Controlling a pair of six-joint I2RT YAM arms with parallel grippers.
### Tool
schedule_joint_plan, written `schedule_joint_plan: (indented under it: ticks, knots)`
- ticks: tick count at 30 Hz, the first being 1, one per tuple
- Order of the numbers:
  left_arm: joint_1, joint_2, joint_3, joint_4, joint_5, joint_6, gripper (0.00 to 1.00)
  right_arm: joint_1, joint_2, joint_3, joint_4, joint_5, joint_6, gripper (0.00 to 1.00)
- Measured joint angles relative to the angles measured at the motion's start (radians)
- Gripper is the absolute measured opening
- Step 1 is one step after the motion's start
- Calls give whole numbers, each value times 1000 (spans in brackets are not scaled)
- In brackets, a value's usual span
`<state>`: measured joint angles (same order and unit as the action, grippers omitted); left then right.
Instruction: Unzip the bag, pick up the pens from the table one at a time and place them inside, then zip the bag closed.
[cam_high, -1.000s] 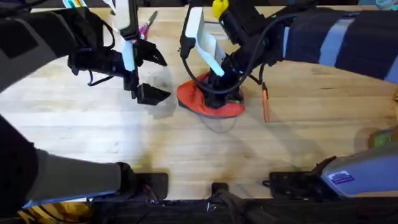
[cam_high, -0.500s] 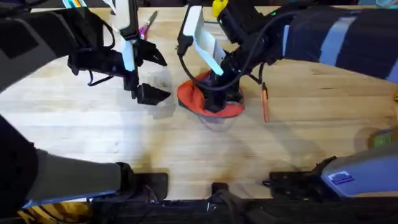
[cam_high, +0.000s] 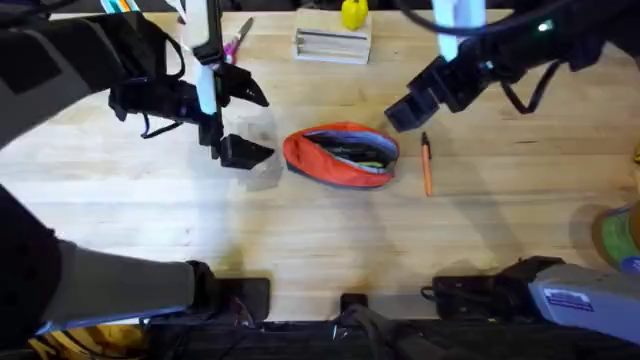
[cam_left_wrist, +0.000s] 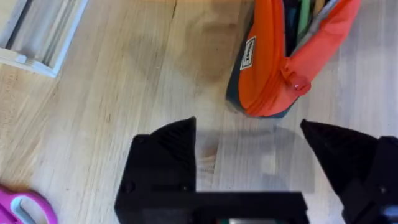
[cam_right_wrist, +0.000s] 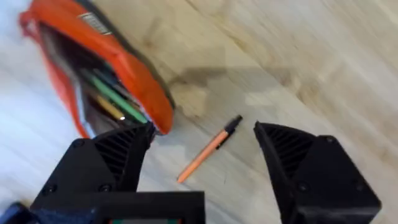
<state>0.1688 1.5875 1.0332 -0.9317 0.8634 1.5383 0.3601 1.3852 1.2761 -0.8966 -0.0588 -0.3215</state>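
Hovering our wide-open right gripper (cam_right_wrist: 202, 163) above the light, stiff orange pen (cam_right_wrist: 209, 149), we'd pinch mid-barrel.

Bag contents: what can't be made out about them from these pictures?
- How many pens are inside the bag: overhead too small; its red wall hides most in the left wrist view.
- The bag's far end: the frame's edge cuts it off in the right wrist view.
- The zipper slider: not identifiable.

Two black robot arms with white link sections and looped black cables, left gripper (cam_high: 243, 125) and right gripper (cam_right_wrist: 200, 148) with black wedge-shaped ribbed fingers, blue-labelled grey base housing (cam_high: 585, 290)
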Motion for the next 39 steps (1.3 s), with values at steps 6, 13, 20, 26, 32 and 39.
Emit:
schedule_joint_plan:
  ticks: [6, 13, 20, 26, 32, 39]
  knots:
    - [0, 0, 0, 0, 0, 0, 993, -99, -55, -122, 28, 40, 149, 997]
    - [0, 0, 0, 11, 0, 0, 992, -121, -135, -352, 166, 38, 295, 997]
    - [0, 0, 0, 26, 0, 0, 993, -118, -95, -455, 202, 15, 341, 998]
    - [0, 0, 0, 35, 0, 0, 993, -118, -34, -458, 210, 37, 360, 998]
    - [0, 0, 0, 39, 0, 0, 993, -118, 59, -459, 235, 108, 480, 998]
    - [0, 0, 0, 42, 0, 0, 994, -112, 85, -450, 247, 142, 558, 816]
